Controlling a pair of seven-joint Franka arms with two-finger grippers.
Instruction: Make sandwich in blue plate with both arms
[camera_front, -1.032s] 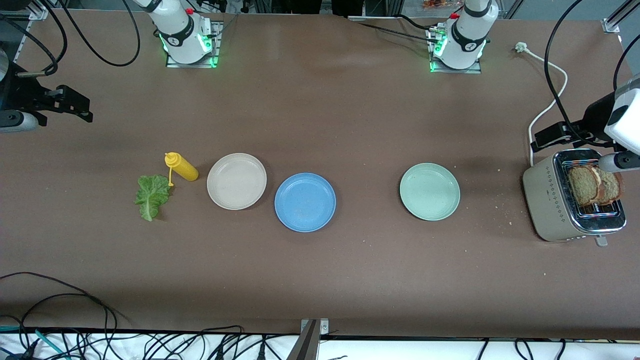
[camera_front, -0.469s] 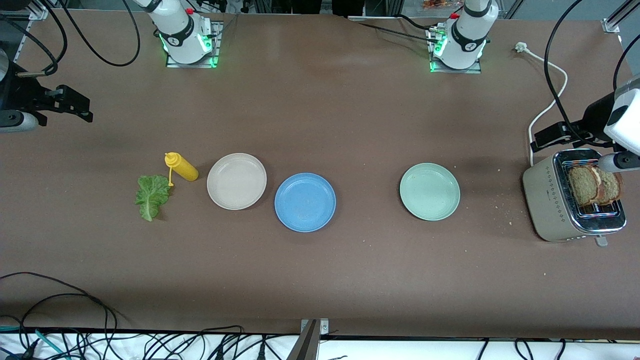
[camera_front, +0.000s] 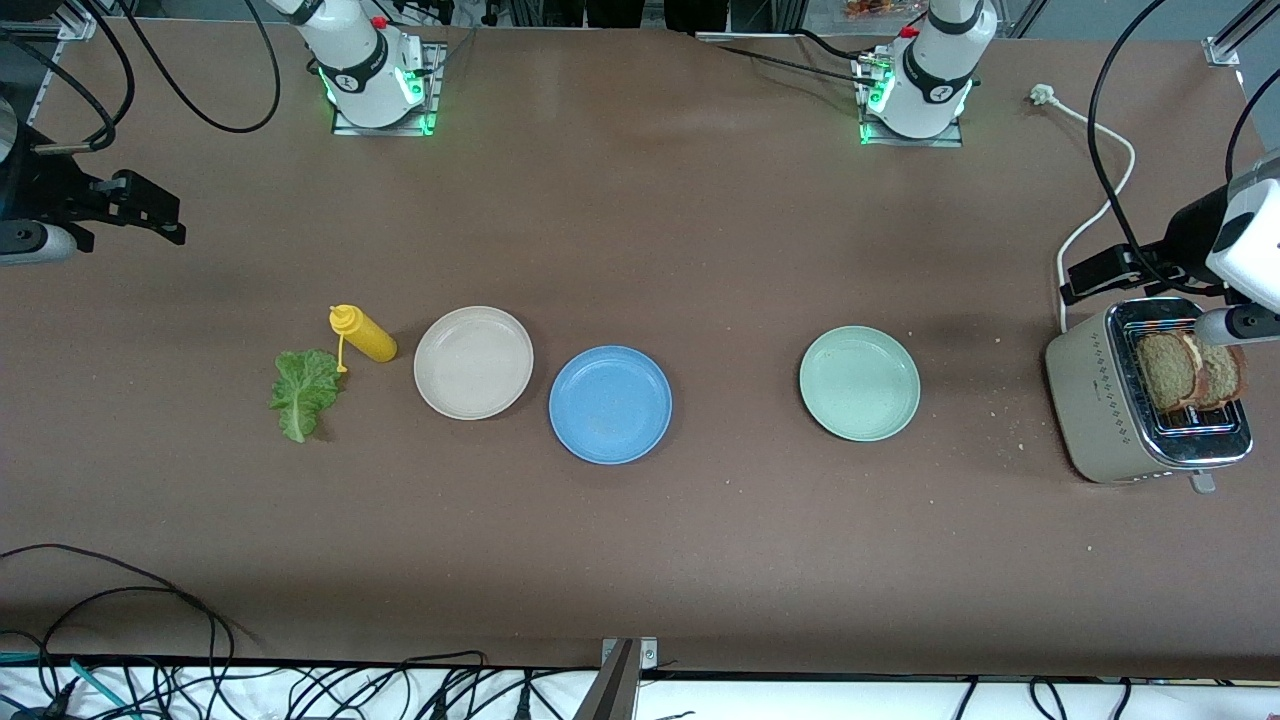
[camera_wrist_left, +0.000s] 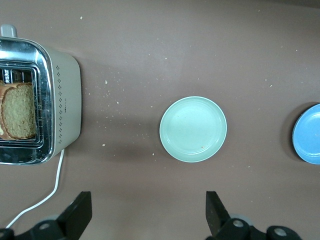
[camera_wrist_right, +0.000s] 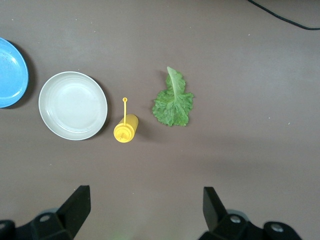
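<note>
Nothing assembled yet, so this reads as the very start: the blue plate (camera_front: 610, 404) sits bare mid-table, and I use it as the anchor for everything else. Just beside it toward the right arm's end is the beige plate (camera_front: 473, 362), then the yellow squeeze bottle (camera_front: 362, 335) lying on its side, then the lettuce leaf (camera_front: 303, 392) flat on the table. Toward the left arm's end from the blue plate come the mint-green plate (camera_front: 859, 383) and, well apart, the toaster (camera_front: 1110, 405) with two toast slices (camera_front: 1188, 371) standing in its slots (upright, tops sticking out). Left gripper (camera_wrist_left: 148, 212) hangs high over the table near the toaster, fingers spread wide, holding nothing; right gripper (camera_wrist_right: 146, 209) hangs over the bottle-and-lettuce end, also spread and empty. Next move, by my guess: left arm drops onto a toast slice, pinches its exposed top edge, lifts straight up clear of the slot, carries it to the blue plate; right arm goes for the lettuce.
</note>
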